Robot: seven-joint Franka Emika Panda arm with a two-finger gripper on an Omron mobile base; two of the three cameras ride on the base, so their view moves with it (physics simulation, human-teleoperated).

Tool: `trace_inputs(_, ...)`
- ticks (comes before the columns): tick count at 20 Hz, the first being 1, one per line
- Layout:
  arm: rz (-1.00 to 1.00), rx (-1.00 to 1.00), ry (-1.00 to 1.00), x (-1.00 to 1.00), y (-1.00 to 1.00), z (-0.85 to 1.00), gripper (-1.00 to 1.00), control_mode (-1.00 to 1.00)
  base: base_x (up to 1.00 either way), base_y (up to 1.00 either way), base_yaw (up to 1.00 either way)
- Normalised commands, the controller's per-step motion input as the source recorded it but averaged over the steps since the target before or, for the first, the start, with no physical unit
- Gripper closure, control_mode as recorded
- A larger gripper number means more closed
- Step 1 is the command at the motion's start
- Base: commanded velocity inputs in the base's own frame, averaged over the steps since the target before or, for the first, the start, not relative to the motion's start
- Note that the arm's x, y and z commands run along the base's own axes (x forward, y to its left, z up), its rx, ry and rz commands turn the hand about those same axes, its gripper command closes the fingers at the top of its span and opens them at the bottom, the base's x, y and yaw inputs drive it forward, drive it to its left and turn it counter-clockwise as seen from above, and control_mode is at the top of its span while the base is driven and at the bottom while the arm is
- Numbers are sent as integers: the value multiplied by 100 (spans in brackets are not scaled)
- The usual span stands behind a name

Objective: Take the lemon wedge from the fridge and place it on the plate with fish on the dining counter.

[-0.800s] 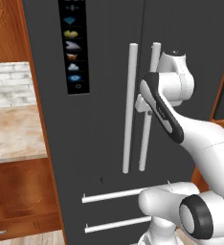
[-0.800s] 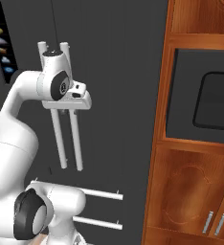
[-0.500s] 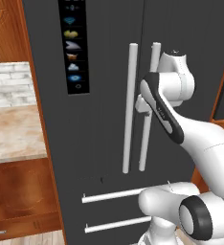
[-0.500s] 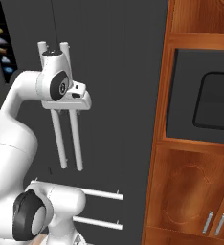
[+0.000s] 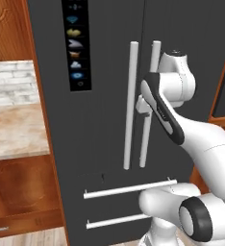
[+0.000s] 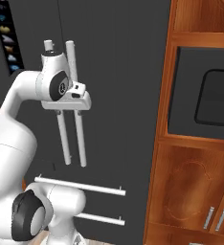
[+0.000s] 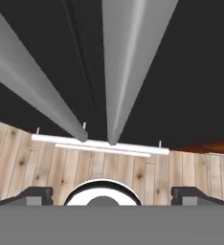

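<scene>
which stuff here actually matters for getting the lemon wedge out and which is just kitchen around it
Matters for the job:
- fridge, doors shut
- its bar handles
- end effector, up against the handles

Just around:
- built-in oven
- wood cabinets
- wall counter
- fridge drawers

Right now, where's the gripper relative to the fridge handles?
The gripper is up against the fridge doors at mid-height of the two vertical handles, nearest the right handle. In the hand view that handle is beyond its spread fingertips.
</scene>
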Motion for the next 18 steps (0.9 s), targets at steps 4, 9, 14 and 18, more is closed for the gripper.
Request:
trace_inputs(4,0,0,0,0,0,0,-100,100,-52,1,0)
trace_inputs(9,0,0,0,0,0,0,-100,100,-37,1,0)
trace_inputs(14,0,0,0,0,0,0,-100,100,-49,2,0)
trace_inputs(18,0,1,-4,-9,2,0,-100,-100,-31,5,0)
